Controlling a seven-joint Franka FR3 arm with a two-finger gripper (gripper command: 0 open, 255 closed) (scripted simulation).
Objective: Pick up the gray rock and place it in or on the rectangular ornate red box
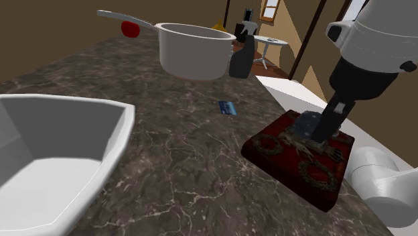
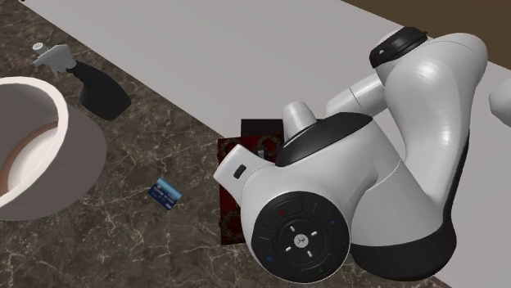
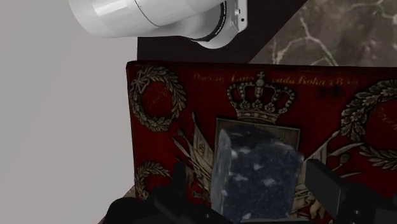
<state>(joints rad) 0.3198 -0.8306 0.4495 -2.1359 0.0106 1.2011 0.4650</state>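
You see the claw (image 3: 251, 170) open astride the gray rock (image 3: 257, 181) on the red box (image 3: 191, 95), fingers just clear.

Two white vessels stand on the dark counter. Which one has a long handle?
The round white pot at the shoulder view's far end, beside the dark spray bottle; the angular white bowl nearest the camera has no handle.

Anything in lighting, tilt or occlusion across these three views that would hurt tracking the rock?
Shoulder view: the whole frame is rolled, the near white bowl looms large at lower left, and the lighting is soft. Second exterior view: the arm hides most of the red box. Wrist view: the dark speckled rock stands out against the box's red top; the bottom edge is dim.
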